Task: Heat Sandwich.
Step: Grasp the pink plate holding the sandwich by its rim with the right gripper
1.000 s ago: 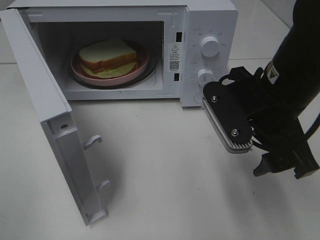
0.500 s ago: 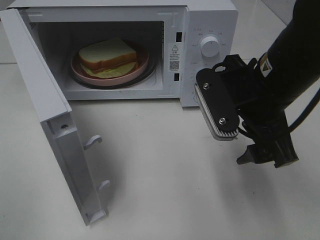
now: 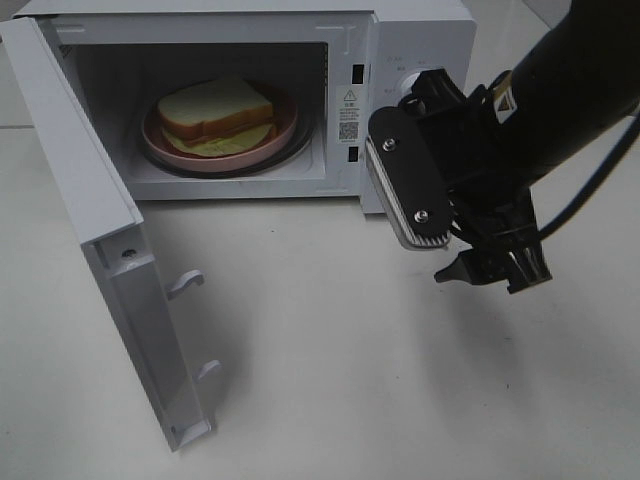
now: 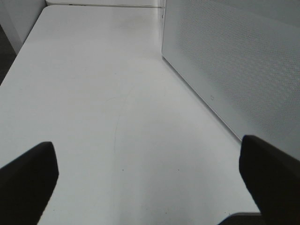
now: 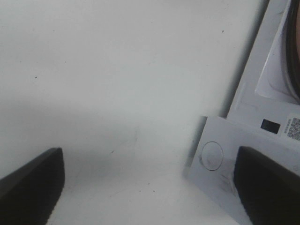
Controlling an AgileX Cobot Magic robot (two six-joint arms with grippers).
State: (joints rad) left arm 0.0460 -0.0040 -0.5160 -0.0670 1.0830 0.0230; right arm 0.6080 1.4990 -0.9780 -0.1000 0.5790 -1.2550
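The sandwich point(image 3: 213, 113), two white bread slices with a yellow filling, lies on a round pink plate point(image 3: 285, 128) inside the open microwave point(image 3: 420, 40). The microwave's door point(image 3: 95, 230) stands swung out to the left. My right gripper point(image 3: 455, 250) hangs open and empty in front of the control panel, covering the lower knob, and the smooth black side of its finger faces the camera. In the right wrist view the right gripper point(image 5: 150, 187) spans bare table beside the microwave's lower front corner point(image 5: 220, 154). My left gripper point(image 4: 150, 187) is open and empty over the table.
The upper knob point(image 3: 408, 85) peeks out behind the right arm. A white perforated microwave panel point(image 4: 234, 61) stands close beside the left gripper. White tabletop point(image 3: 330, 360) stretches in front of the microwave, and its far edge point(image 4: 103, 5) shows in the left wrist view.
My right gripper has risen and moved left toward the microwave's control panel, now covering the lower knob. The sandwich, plate and door have not moved.
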